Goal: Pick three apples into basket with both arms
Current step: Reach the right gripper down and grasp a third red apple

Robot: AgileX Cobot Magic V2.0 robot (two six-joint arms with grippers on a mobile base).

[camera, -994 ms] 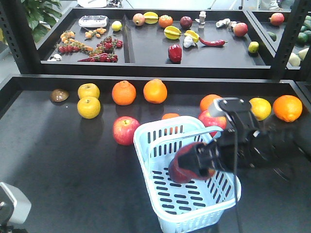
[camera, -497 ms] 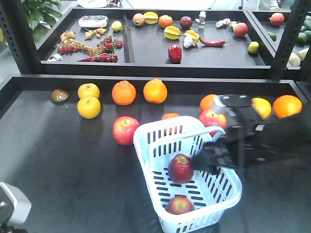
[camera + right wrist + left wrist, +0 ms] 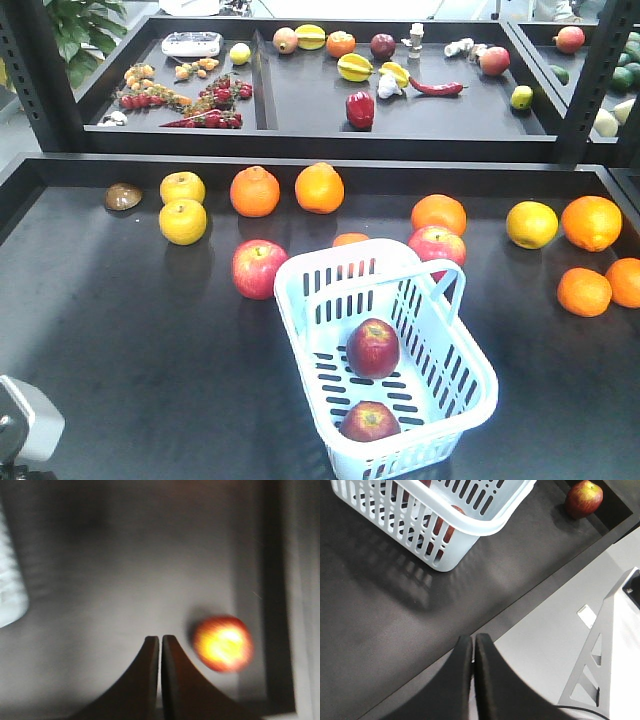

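Observation:
The pale blue basket (image 3: 470,395) stands at the front middle of the black table. Two dark red apples lie in it, one mid-floor (image 3: 372,347) and one at the near end (image 3: 369,421). In the left wrist view the basket's corner (image 3: 470,522) is at the top. A red apple with a yellow-green patch (image 3: 583,498) lies beyond it by the table's raised rim. My left gripper (image 3: 473,639) is shut and empty over the table's front edge. My right gripper (image 3: 160,639) is shut and empty, with a blurred red-yellow apple (image 3: 222,643) just to its right. Neither gripper shows in the front view.
Two brighter pinkish-red apples (image 3: 259,268) (image 3: 436,245) flank the basket's far end. Oranges (image 3: 255,191) (image 3: 591,221) and yellow fruit (image 3: 183,221) lie across the back and right of the table. A tray shelf of mixed produce (image 3: 360,108) stands behind. A grey casing part (image 3: 22,420) shows at lower left.
The right gripper let the apple go into the basket, then pulled away to the right and left the front view. A second apple at the basket's near end now shows.

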